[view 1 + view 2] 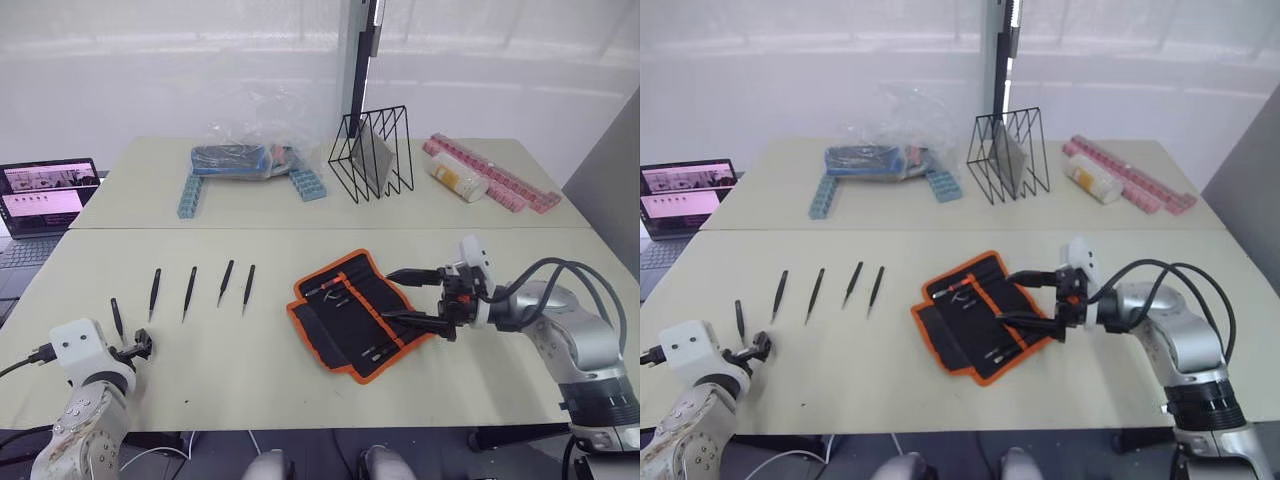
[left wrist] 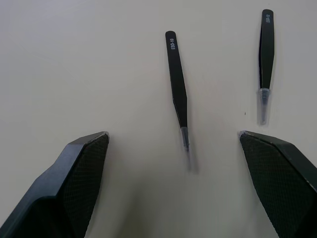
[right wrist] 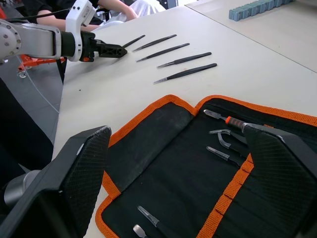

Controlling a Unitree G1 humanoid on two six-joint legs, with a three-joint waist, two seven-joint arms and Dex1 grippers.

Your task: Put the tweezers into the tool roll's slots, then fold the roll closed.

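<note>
Right gripper [image 1: 409, 297] spread over the unrolled tool roll [image 1: 355, 312]; left gripper [image 2: 173, 148] spread above 1 of 5 tweezers [image 2: 178, 93], tip blurry.

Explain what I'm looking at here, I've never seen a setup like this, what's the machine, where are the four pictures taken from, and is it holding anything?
This is a two-armed humanoid robot at a pale table. Two pictures come from cameras in its head, looking down over its arms. The other two come from cameras on its wrists, looking along each claw's black fingers.

Five slim black tweezers lie in a row on the robot's left side. An open black tool roll with orange edging lies towards its right, with a few tools already in its slots.

The left claw is open above the tabletop, with one pair of tweezers lying between its fingers. The right claw is open at the roll's edge. Neither holds anything.

At the back are a wire rack and a clear bag.
</note>
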